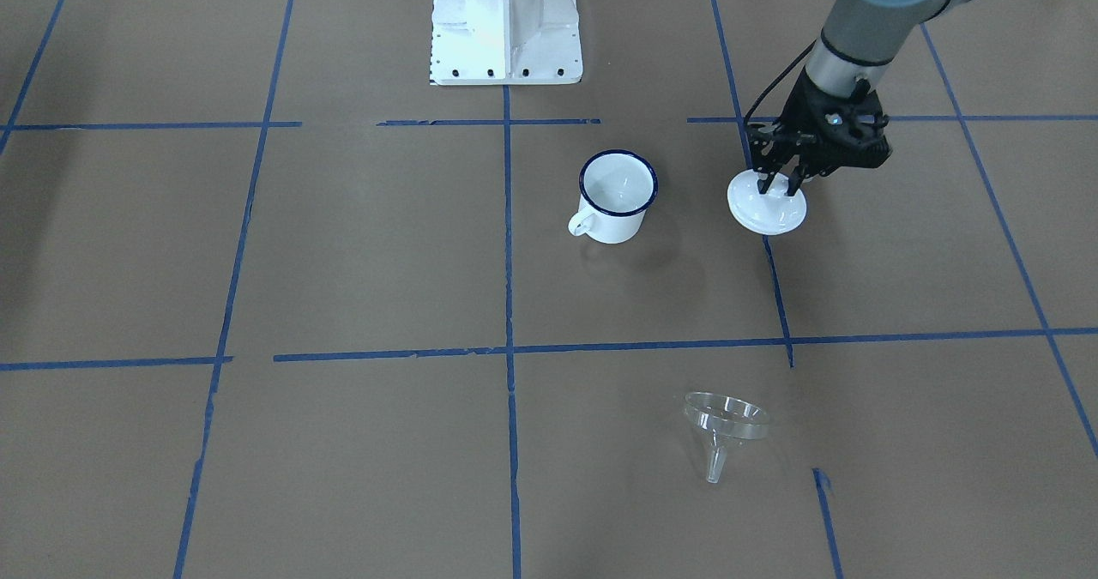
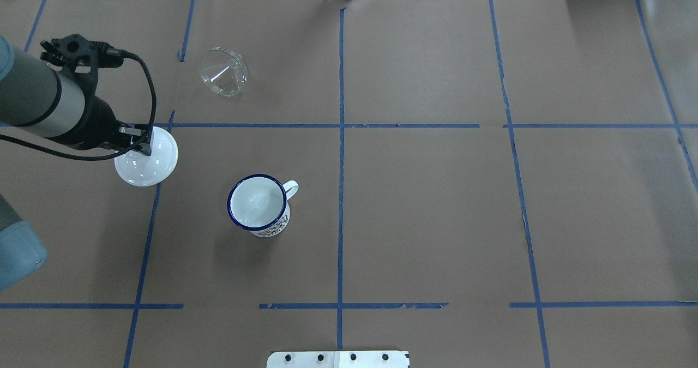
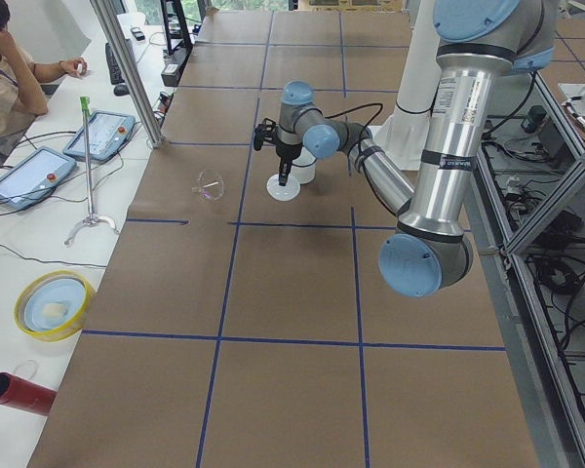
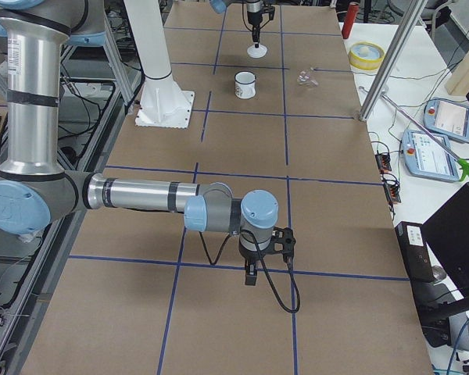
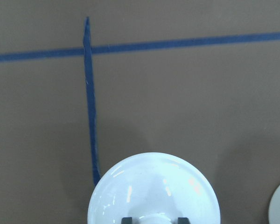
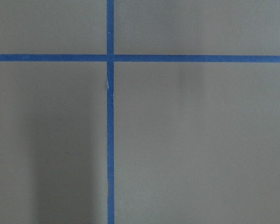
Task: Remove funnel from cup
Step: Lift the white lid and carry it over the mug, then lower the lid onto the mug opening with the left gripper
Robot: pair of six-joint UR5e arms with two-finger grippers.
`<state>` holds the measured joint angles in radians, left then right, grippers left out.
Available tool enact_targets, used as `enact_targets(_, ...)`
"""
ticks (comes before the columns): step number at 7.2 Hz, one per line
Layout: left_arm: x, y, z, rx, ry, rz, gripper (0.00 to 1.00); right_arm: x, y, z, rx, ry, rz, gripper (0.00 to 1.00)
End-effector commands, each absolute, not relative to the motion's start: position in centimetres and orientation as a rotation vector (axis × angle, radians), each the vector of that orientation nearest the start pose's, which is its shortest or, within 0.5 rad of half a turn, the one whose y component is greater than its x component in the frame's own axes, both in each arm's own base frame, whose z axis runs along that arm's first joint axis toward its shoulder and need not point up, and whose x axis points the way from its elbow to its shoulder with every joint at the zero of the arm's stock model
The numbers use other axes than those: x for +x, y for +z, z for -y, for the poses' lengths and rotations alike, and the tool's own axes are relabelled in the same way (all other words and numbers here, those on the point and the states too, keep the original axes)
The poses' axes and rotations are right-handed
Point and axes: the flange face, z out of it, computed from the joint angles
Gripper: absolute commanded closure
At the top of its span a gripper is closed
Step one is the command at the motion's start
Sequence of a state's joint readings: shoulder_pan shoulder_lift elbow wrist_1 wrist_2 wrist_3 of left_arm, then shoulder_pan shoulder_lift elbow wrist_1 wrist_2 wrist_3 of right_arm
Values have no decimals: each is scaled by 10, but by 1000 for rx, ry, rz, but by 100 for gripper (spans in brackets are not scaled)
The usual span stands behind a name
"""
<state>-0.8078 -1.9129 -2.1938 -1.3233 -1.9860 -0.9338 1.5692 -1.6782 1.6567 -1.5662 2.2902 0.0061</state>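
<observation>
The clear funnel [image 1: 725,425] lies on its side on the brown paper, apart from the cup; it also shows in the overhead view [image 2: 222,73]. The cup [image 1: 616,197], a white mug with a dark blue rim, stands upright and empty [image 2: 259,204]. My left gripper [image 1: 781,186] points down on a white domed lid [image 1: 772,210] that it holds above the table beside the cup. Its fingertips [image 5: 127,220] close on either side of the lid's knob. My right gripper [image 4: 251,275] hangs over bare paper far from these things; I cannot tell whether it is open or shut.
The robot's white base [image 1: 506,26] stands behind the cup. Blue tape lines [image 1: 508,244] cross the paper. A yellow bowl [image 3: 51,304], a red tube [image 3: 18,392], tablets and a seated person are beyond the table's edge in the left view.
</observation>
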Motion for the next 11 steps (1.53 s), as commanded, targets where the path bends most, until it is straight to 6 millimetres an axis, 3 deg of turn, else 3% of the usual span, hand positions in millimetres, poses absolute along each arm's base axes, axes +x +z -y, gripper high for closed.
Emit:
enact_targets(1, 303, 168, 431, 68, -123, -813, 100, 67, 670, 445, -19, 10, 719, 0)
enact_targets(2, 348, 162, 420, 13, -113, -805, 100, 67, 670, 445, -19, 10, 719, 0)
enact_targets(3, 380, 157, 426, -21, -133, -794, 100, 67, 670, 445, -19, 10, 719, 0)
enact_targets(5, 429, 173, 436, -46, -161, -810, 100, 67, 670, 445, -19, 10, 719, 0)
enact_targets(6, 449, 180, 429, -29, -156, -796, 100, 67, 670, 445, -19, 10, 719, 0)
enact_targets(11, 448, 191, 424, -31, -147, -785, 100, 67, 670, 445, -19, 10, 719, 0)
